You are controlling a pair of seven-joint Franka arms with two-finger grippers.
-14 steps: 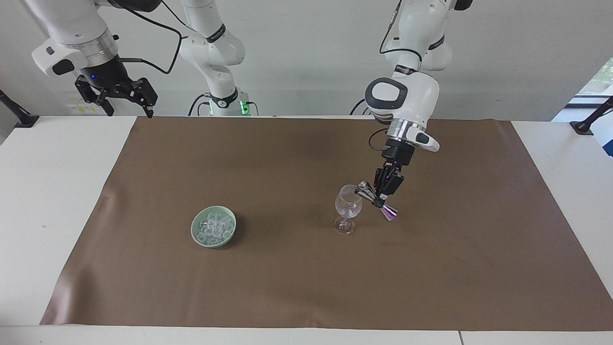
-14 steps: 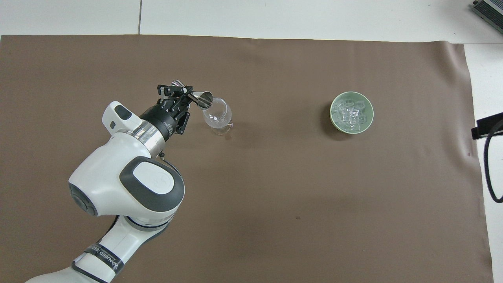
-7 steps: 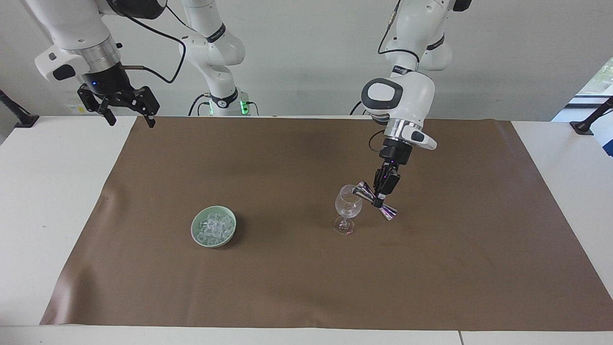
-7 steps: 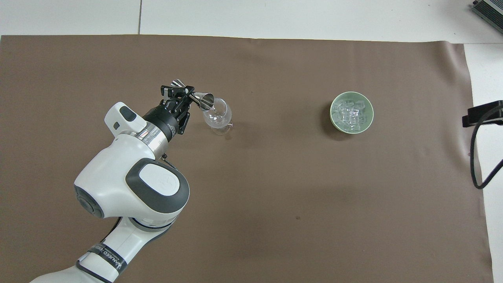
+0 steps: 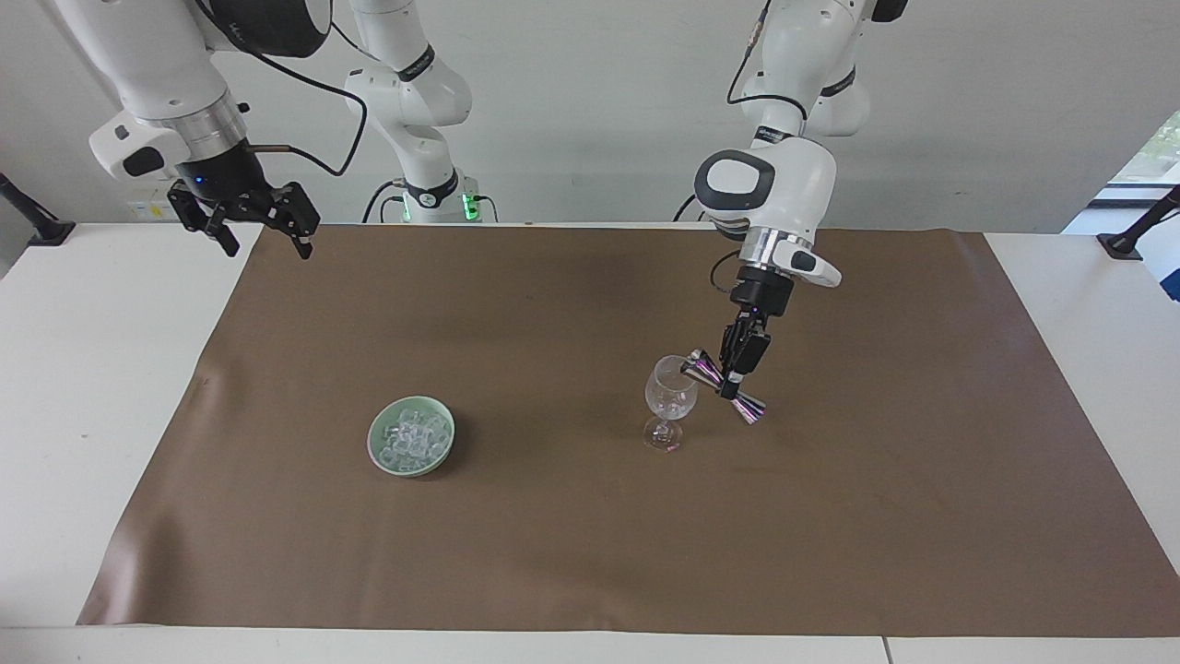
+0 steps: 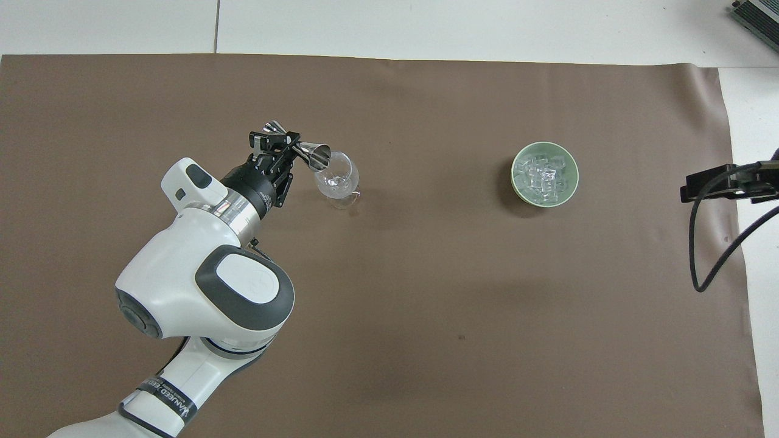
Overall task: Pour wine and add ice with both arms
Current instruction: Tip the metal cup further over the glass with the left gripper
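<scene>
My left gripper [image 5: 733, 383] [image 6: 285, 145] is shut on the waist of a metal jigger [image 5: 701, 371] [image 6: 315, 156]. The jigger is tilted, its mouth over the rim of a clear stemmed glass [image 5: 670, 397] [image 6: 338, 180] that stands upright on the brown mat. Wine is out of view; I see no liquid. The ice [image 5: 413, 437] [image 6: 543, 176], several clear cubes, fills a pale green bowl [image 5: 374, 444] [image 6: 515, 177] toward the right arm's end. My right gripper [image 5: 267, 245] hangs open in the air over the mat's corner by its base, holding nothing.
The brown mat [image 5: 590, 553] covers most of the white table [image 5: 92, 387]. A black cable [image 6: 700, 255] loops from the right arm over the table's edge. Black clamps [image 5: 1134, 231] sit at the table's corners near the robots.
The right gripper has moved from above the table's white edge toward the mat's corner and dropped a little. The left gripper keeps the jigger tilted over the glass, almost still.
</scene>
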